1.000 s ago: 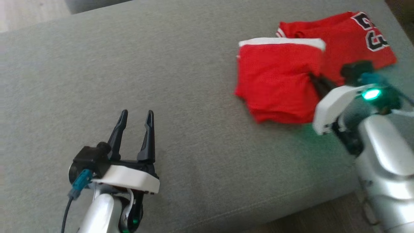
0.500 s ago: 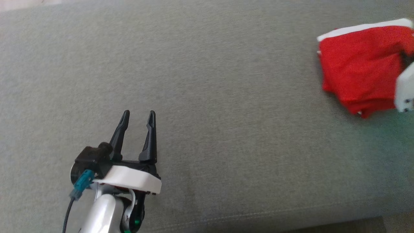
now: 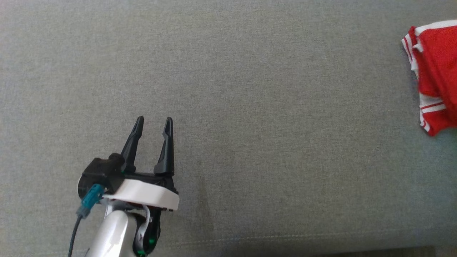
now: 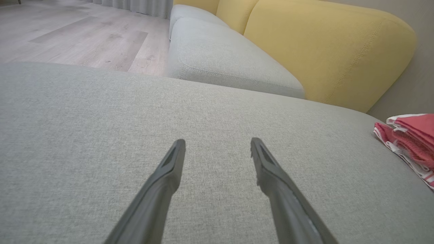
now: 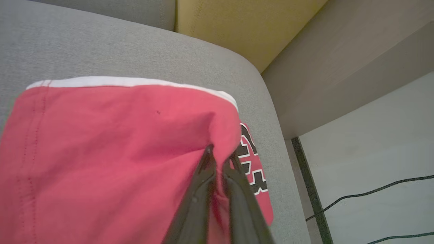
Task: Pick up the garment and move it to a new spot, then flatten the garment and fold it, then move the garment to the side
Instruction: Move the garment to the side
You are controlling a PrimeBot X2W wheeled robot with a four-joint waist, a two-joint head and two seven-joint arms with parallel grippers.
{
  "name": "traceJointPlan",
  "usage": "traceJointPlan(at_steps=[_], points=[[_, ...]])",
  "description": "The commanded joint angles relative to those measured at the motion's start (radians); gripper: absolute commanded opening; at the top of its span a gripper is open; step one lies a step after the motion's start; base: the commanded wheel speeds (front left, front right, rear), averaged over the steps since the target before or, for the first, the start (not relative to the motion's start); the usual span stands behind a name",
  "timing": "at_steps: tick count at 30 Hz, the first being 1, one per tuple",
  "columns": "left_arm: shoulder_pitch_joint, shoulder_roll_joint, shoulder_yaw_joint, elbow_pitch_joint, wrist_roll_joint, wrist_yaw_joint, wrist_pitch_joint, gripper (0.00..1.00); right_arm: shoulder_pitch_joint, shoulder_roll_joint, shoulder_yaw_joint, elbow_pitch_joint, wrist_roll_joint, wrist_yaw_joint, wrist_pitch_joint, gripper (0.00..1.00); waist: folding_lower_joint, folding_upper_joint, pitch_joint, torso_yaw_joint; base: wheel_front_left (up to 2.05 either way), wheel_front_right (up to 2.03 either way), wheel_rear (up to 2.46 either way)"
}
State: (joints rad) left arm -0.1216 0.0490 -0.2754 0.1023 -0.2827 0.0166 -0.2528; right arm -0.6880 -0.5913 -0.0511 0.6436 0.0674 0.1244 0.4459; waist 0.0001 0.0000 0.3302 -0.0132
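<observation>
The red garment (image 3: 437, 71) with white trim lies at the far right edge of the grey cushion (image 3: 250, 89). In the right wrist view my right gripper (image 5: 222, 152) is shut on a pinched fold at the right edge of the garment (image 5: 101, 152), whose white band runs along the top. My left gripper (image 3: 154, 119) stands open at the lower left, just above the bare cushion and far from the garment. Between its spread fingers (image 4: 217, 142) there is only cushion, and the garment (image 4: 412, 135) shows far to the right.
A red jersey with black-and-white numerals (image 5: 252, 162) lies under the garment's right edge, near the cushion's rounded corner. Yellow sofa backs (image 4: 325, 47) and a second grey seat (image 4: 223, 57) stand beyond. Cables (image 5: 366, 196) lie on the pale floor at right.
The head camera has swung left, so the garment now sits at the picture's right edge and the right arm has left the picture. Striped hems now show on the garment. The left gripper holds still.
</observation>
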Motion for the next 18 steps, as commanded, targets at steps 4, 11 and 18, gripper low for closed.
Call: traceJointPlan(at_steps=[4,11,18], points=[[-0.035,0.001,0.029,-0.032,0.015,-0.006,-0.009,1.0,-0.008,-0.028,-0.058,-0.019,-0.048,0.006,-0.002,0.0,-0.0001,0.0,0.009,-0.003,0.0,0.0,0.0],[-0.038,0.001,0.036,-0.025,0.025,-0.009,-0.009,1.0,0.005,0.028,-0.135,-0.032,-0.124,0.006,-0.064,1.0,-0.0001,0.0,0.014,-0.016,0.0,0.0,0.0],[-0.045,0.001,0.036,-0.015,0.032,-0.015,-0.009,1.0,-0.007,0.076,-0.141,-0.023,-0.143,0.006,-0.13,1.0,-0.0001,0.0,0.014,-0.034,0.0,0.0,0.0]])
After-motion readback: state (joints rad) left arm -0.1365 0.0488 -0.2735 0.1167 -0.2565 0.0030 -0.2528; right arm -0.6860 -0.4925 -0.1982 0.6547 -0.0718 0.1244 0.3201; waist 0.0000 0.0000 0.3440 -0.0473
